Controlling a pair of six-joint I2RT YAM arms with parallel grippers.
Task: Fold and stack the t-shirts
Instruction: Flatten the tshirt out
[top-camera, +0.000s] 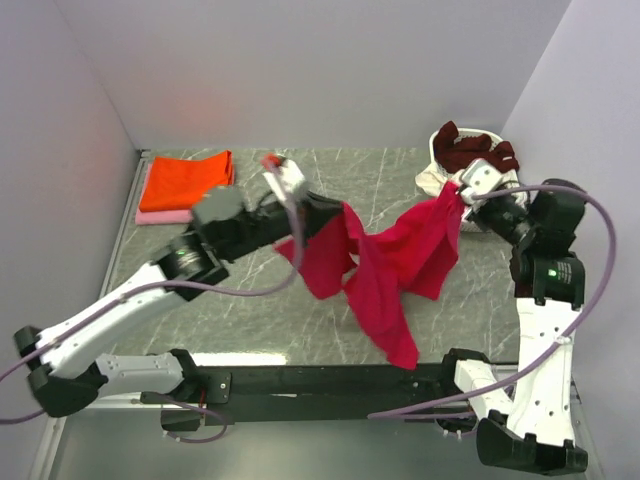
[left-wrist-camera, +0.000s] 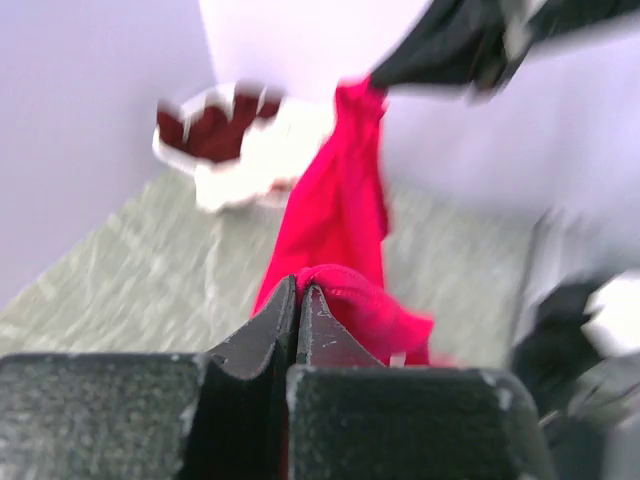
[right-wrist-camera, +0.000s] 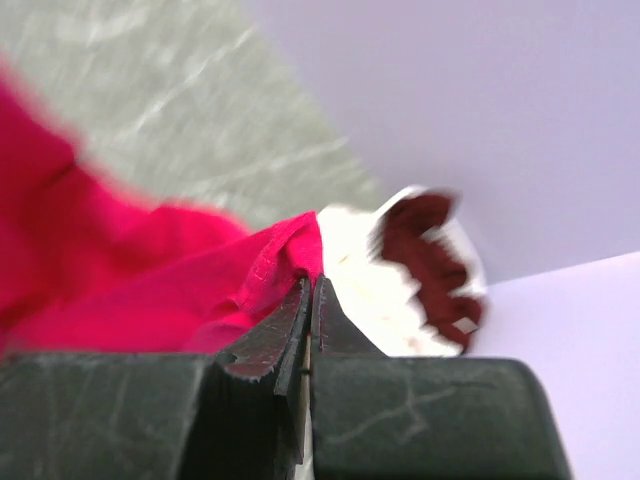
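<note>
Far left corner of the surface (top-camera: 380, 180): two done, by the look of it. Orange t-shirt (top-camera: 187, 178) folded flat on top of pale pink t-shirt (top-camera: 165, 216), only an edge of the pink one showing.

Next across, left gripper (top-camera: 335, 215): clenched on a bunched edge of the crimson-pink t-shirt (top-camera: 390, 260), jaws tight together in the left wrist view, cloth pinched at the tips. Left arm stretched out from its base, elbow bent, forearm pointing right over mid-surface.

Centre: crimson-pink t-shirt strung between both grippers, sagging in the middle, tail drooping toward the near edge. Not spread, not folded yet. Hard to say which parts are gripped, both wrist views being blurred; possibly the shoulders.

Right gripper (top-camera: 460, 192): clamped shut on the other end of the same shirt, just beside the laundry basket (top-camera: 436, 140). Right arm upright from its base, wrist turned left.

Far right: dark maroon t-shirt (top-camera: 468, 150) and white t-shirt (top-camera: 430, 182) crumpled in the basket, unfolded. Roughly two stacked, a third in hand, two to go.
</note>
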